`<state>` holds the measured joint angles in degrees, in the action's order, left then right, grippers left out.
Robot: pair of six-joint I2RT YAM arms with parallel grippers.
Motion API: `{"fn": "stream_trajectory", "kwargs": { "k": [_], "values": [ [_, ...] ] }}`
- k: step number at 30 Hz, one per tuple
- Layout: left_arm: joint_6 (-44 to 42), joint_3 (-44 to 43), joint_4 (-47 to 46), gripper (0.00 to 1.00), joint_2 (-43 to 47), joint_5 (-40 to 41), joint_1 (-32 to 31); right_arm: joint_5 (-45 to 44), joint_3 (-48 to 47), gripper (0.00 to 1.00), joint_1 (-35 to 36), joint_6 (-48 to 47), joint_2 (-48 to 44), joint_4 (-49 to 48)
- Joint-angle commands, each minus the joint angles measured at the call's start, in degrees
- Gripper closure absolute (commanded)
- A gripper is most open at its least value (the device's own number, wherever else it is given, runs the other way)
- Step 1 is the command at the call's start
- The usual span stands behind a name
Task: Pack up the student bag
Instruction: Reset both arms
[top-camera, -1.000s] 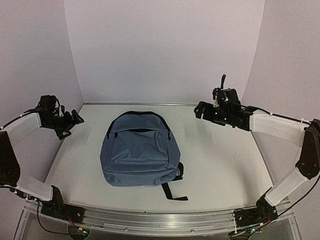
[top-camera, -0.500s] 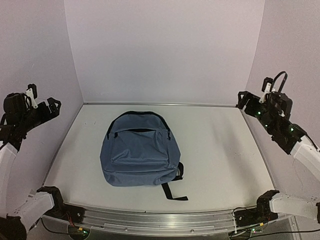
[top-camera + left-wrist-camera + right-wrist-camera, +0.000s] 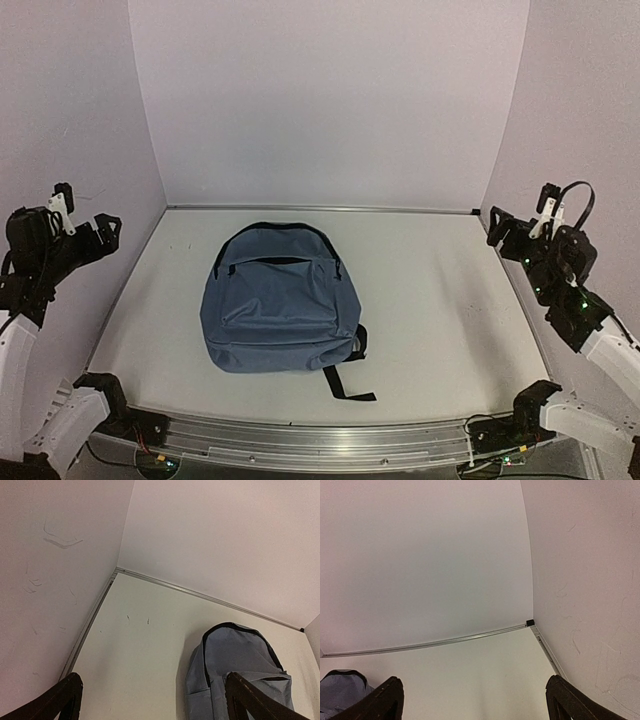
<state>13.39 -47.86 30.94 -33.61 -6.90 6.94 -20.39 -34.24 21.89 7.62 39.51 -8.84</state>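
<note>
Backpack point(image 3: 280, 300) flat, long axis 12-to-6; at 4 o'clock from nearer left gripper point(image 3: 88, 213), 8 o'clock from right gripper point(image 3: 521, 222); both spread wide, holding nothing.

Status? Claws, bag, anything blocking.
Left claw open, empty, raised out wide. Right claw likewise. Student bag flat, centred, front side up, untouched. No obstruction seen.

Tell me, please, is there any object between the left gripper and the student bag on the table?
No, nothing visible stands between them. The left gripper hangs open above the table's left edge, and only bare table lies between it and the student bag.
</note>
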Motion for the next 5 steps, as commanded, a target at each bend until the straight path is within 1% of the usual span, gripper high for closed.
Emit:
{"fn": "stream_trajectory", "kwargs": {
  "k": [1,5],
  "values": [
    [-0.5,-0.6,-1.0,0.0,-0.7,0.1,0.1,-1.2,-0.8,0.02,0.2,-1.2,0.2,-4.3],
    [-0.2,-0.5,-0.9,0.0,-0.5,-0.3,0.1,-1.2,-0.7,0.02,0.2,-1.2,-0.2,-4.3]
  ]
}}
